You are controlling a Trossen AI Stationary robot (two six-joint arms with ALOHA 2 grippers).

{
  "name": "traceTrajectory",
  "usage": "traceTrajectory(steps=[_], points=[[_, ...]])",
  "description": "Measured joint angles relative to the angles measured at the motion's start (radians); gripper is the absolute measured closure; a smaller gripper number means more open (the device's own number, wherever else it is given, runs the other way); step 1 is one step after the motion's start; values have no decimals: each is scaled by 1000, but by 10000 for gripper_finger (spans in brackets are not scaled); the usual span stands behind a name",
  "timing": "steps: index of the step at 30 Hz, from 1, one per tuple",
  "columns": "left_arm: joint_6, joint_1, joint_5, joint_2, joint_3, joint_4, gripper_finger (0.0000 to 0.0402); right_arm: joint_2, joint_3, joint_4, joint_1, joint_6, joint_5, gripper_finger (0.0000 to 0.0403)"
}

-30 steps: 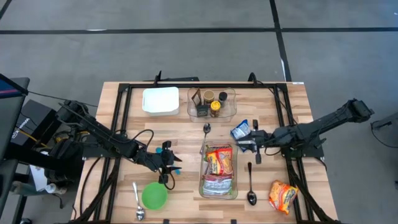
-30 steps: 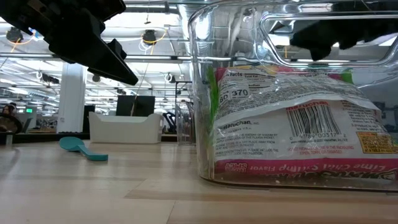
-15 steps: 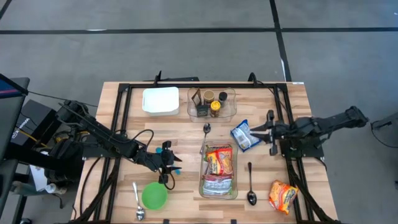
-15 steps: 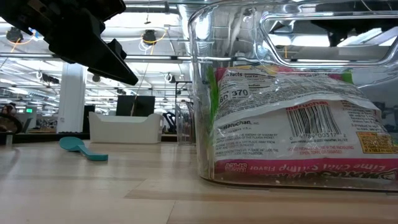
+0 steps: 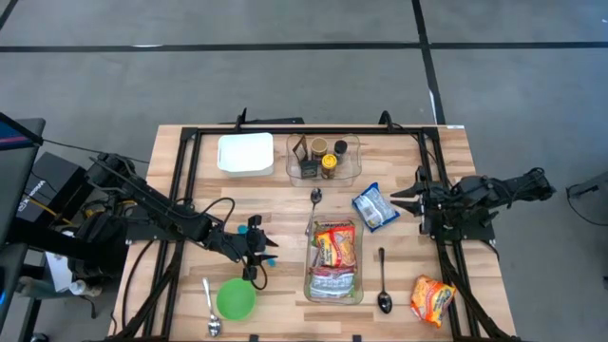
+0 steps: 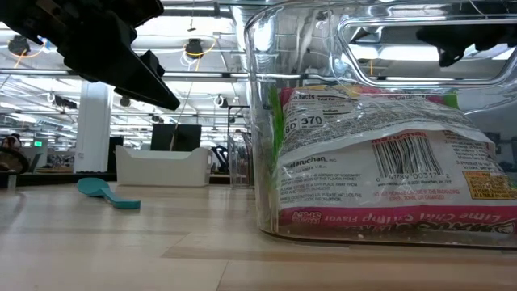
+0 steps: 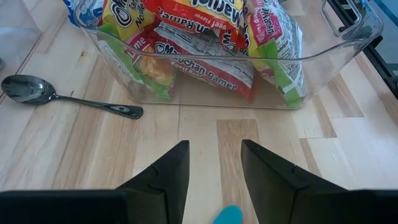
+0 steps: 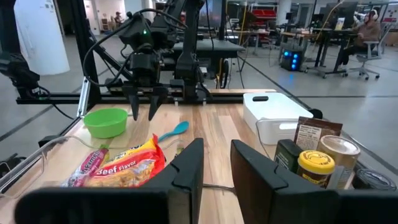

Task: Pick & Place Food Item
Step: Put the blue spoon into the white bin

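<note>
Retreating from the blue food packet (image 5: 371, 206), the right end effector (image 5: 399, 199) hangs just beside it — fingers slightly apart, empty; left end effector (image 5: 270, 252) waits, fingers apart; a hasty re-approach could shove the packet away.

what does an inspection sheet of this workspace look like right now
surface: wood table, black frame rails on it
job's things: ramen packs in clear bin; blue pack and orange pack loose on table
clutter: green bowl, white tub, jar tray, three spoons, teal scoop
grippers: left pincer open, empty, above the table left of bin; right pincer empty, beside blue pack, not touching
cables: along left arm
surroundings: grey floor; open workshop behind
</note>
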Motion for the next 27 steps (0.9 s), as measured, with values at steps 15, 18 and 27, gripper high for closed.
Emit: traceTrajectory(steps=[15,18,27], points=[[10,0,0,0,0,18,262,0,0,0,0,0,0,328],[92,0,0,0,0,18,262,0,0,0,0,0,0,328],[763,-2,72,0,0,-4,262,0,0,0,1,0,0,328]])
